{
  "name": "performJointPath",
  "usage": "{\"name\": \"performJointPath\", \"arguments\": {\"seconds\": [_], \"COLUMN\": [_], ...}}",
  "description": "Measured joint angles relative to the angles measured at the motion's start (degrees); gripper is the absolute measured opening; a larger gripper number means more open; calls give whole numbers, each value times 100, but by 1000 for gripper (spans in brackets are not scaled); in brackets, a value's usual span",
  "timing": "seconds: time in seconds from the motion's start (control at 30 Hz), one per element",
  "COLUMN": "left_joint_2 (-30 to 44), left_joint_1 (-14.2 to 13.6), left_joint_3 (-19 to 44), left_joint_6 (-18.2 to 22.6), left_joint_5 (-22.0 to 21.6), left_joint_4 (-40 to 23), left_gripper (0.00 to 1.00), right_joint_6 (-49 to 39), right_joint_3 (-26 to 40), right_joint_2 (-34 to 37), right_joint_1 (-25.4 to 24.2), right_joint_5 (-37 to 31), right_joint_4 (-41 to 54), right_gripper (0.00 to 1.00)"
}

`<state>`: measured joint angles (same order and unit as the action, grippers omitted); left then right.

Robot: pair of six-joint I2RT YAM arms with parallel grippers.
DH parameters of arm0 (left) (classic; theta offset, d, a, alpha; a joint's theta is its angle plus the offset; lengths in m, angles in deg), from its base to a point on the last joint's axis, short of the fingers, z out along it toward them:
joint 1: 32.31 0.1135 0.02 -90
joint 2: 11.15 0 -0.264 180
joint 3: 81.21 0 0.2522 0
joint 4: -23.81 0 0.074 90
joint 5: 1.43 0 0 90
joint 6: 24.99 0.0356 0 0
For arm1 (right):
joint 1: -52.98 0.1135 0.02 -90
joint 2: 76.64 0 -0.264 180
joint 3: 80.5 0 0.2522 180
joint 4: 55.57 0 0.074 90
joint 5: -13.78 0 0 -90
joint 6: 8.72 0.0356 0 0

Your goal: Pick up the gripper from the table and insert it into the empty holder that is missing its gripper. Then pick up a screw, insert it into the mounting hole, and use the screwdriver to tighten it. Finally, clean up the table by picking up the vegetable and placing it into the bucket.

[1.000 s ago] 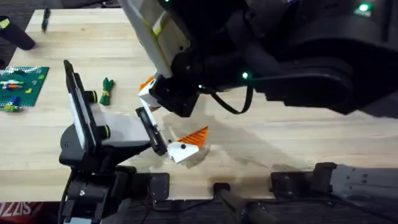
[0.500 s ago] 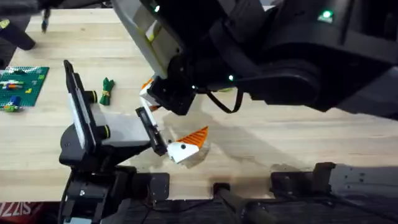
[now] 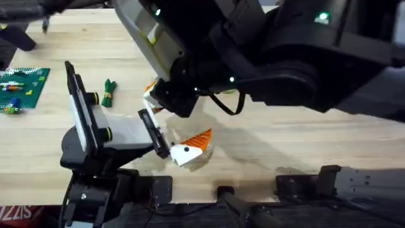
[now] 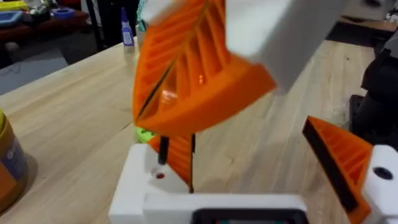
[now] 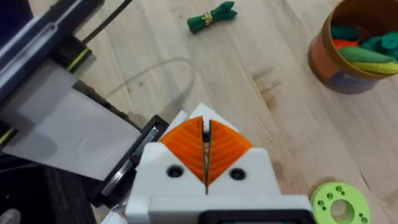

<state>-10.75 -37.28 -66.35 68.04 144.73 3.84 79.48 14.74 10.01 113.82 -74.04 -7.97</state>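
- Vegetable [image 3: 108,92] lies on the table [image 3: 304,142], near the left arm.
- Right gripper [image 5: 206,163]: pads pressed together, holding a small black screw.
- Left gripper [image 3: 183,147]: fingers wide open.

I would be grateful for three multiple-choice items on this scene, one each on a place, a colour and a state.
1. Where is the small dark green toy vegetable?
A. In the round orange-brown bucket
B. On the bare wooden table
C. Between a gripper's fingers

2. What colour is the ring-shaped plastic disc?
A. Bright green
B. Blue
C. Red

3. How do the right gripper's orange ribbed pads stand?
A. Spread wide
B. Closed together
C. One is missing

Answers:
1 B: the dark green toy vegetable lies on the wooden table, with nothing touching it.
2 A: the ring-shaped plastic disc is bright green.
3 B: on the right gripper, only a thin line parts the two pads.
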Motion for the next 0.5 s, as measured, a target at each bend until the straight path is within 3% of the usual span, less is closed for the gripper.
{"name": "performJointPath", "arguments": {"seconds": [0.5], "left_joint_2": [0], "left_joint_1": [0], "left_joint_3": [0], "left_joint_6": [0], "left_joint_5": [0], "left_joint_4": [-2], "left_gripper": [985], "right_joint_6": [-15], "right_joint_3": [2], "right_joint_2": [45], "right_joint_1": [-2], "right_joint_5": [0], "right_joint_4": [-19], "right_gripper": [7]}}
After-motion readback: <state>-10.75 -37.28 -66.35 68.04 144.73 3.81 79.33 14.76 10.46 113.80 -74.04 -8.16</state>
